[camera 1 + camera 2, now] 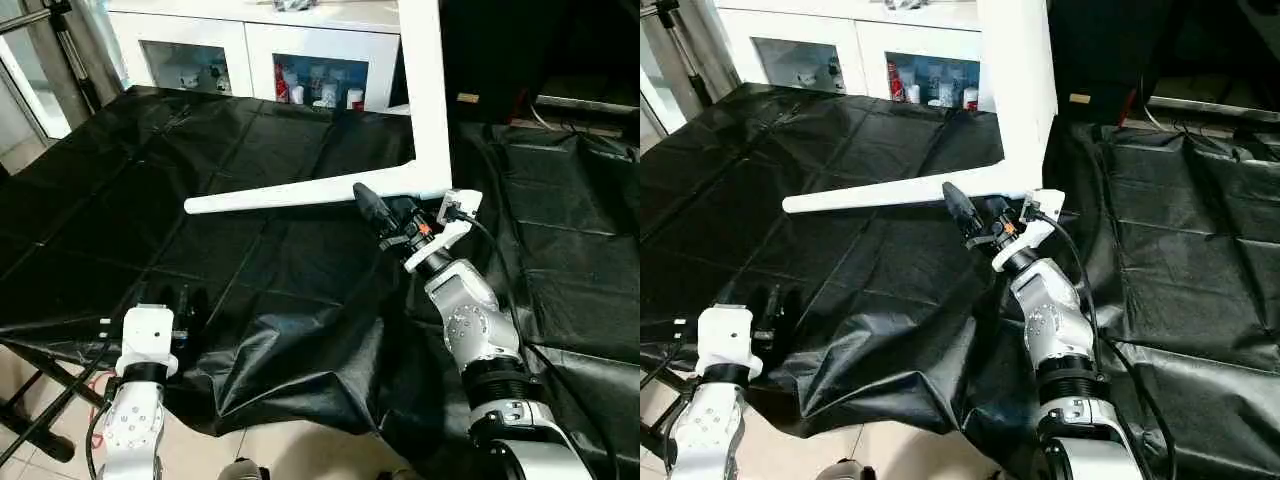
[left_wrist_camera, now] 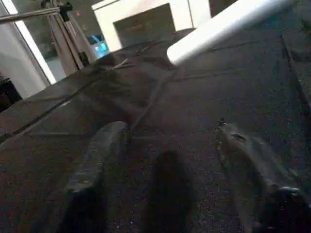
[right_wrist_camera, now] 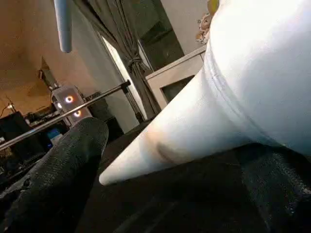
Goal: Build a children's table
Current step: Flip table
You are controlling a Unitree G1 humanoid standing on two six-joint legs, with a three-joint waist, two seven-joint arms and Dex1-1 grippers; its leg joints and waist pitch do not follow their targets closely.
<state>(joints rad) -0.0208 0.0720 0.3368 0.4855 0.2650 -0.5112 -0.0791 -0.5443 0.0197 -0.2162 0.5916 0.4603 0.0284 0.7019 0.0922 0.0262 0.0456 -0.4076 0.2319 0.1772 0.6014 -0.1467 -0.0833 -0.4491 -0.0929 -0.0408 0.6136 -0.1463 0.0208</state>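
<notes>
While left gripper (image 1: 178, 300) rests spread and empty on black sheet (image 1: 250, 290) | leg (image 1: 300, 193) lies level, joined to upright tabletop (image 1: 425, 90) | right gripper (image 1: 372, 212) gapes beside the joint, holding nothing | likely light, stiff, slippery plastic; grasp mid-tube

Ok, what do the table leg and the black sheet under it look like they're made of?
The table leg looks like smooth white moulded plastic: even colour, soft sheen, seamless taper. The black sheet looks like thin plastic film or coated fabric: glossy, creased, draping at its edge.
</notes>
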